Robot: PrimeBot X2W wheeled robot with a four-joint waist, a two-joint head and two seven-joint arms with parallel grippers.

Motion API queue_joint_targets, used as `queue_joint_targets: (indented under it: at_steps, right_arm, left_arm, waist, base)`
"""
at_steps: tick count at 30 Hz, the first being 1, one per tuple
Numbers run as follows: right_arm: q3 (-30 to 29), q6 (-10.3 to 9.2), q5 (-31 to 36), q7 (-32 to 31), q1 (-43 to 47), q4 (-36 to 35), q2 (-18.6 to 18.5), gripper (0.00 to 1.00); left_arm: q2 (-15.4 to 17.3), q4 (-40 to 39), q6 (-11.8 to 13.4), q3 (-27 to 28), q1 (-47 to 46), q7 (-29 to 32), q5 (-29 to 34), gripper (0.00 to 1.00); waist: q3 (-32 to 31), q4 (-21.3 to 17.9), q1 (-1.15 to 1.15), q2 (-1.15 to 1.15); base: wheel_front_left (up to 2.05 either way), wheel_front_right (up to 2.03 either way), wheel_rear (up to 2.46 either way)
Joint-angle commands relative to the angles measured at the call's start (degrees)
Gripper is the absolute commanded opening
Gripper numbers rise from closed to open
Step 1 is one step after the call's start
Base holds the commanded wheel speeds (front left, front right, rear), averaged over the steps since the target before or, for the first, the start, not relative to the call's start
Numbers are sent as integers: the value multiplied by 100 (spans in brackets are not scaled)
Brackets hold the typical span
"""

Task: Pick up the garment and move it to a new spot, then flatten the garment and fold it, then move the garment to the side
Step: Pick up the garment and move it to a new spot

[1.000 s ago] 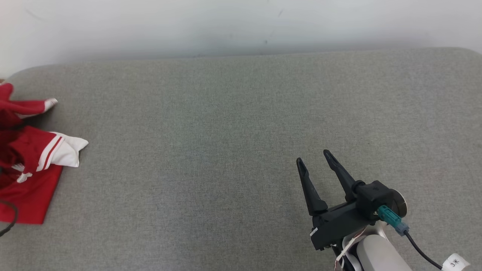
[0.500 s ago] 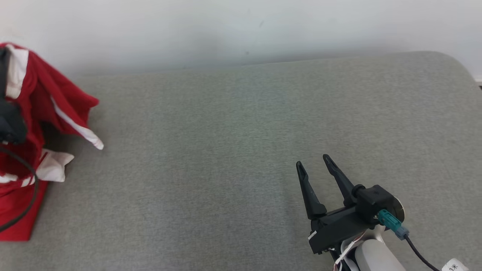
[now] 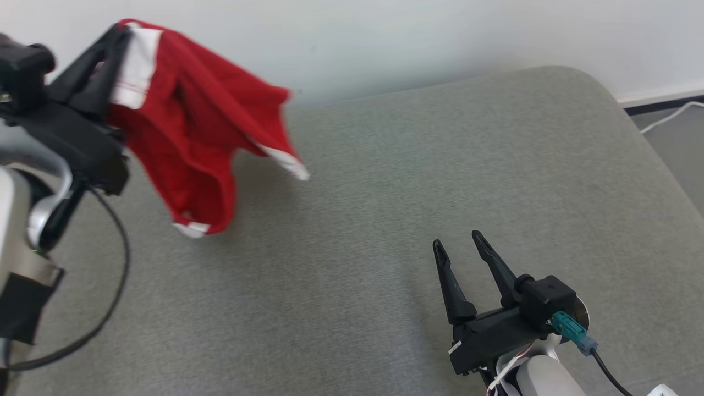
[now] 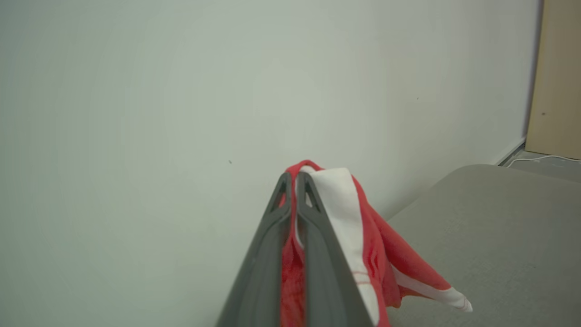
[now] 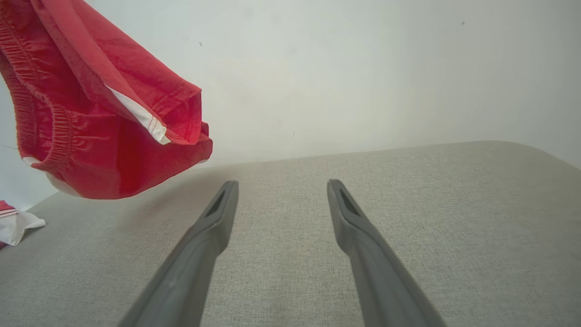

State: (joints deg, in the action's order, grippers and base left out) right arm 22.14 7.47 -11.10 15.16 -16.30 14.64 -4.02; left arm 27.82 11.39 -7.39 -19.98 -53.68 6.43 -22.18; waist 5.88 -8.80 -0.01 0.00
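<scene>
1. Jaws: L gripper (image 3: 117, 37) is pressed shut, pinching the white-trimmed edge of a limp red fabric garment (image 3: 198, 126). R gripper (image 3: 455, 239) is spread wide, holding nothing.
2. Garment hangs in the air from the L fingertips, above the far-left part of the grey woven padded surface (image 3: 385, 192), apparently clear of it.
3. Key relation: garment lies up and left of the R jaws, well apart. Its long axis droops down from the pinch. L arm is nearer.
4. Textures: cloth is crumpled w/ a gathered elastic band; the surface is flat and matte.

Thin cloth garment (image 3: 192, 121) (matt); coarse woven grey surface (image 3: 385, 220)
</scene>
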Motion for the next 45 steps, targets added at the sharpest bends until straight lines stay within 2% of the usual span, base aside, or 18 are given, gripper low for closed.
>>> queue_joint_targets:
  at_steps: [1,16,23,33,38,45]
  right_arm:
    - [-8,4,-41,17,42,-12,19,100]
    - [-61,4,-46,17,97,31,73,100]
    - [-97,4,-26,17,86,36,82,100]
    - [-166,4,39,17,51,-7,84,100]
    - [-161,4,60,17,-30,3,52,100]
    - [-93,4,33,17,-125,40,26,100]
  left_arm:
    - [-70,-137,26,-59,104,56,-81,0]
    - [-1029,-1164,11,-1113,115,319,-225,0]
    - [-1315,-1337,73,-1171,-19,253,-342,0]
    - [-1090,-821,300,-914,966,-105,-647,0]
    - [-976,-203,264,-847,1433,-458,-777,0]
    - [-807,919,204,-871,1442,-1097,-540,0]
  waist:
    - [3,-175,1,0]
    - [-23,-513,1,0]
    - [-39,-501,1,0]
    - [120,-364,1,0]
    - [214,-262,1,0]
    - [270,-206,1,0]
  base:
    - [0,0,0]
    - [0,0,0]
    - [0,0,0]
    - [0,0,0]
    - [0,0,0]
    - [0,0,0]
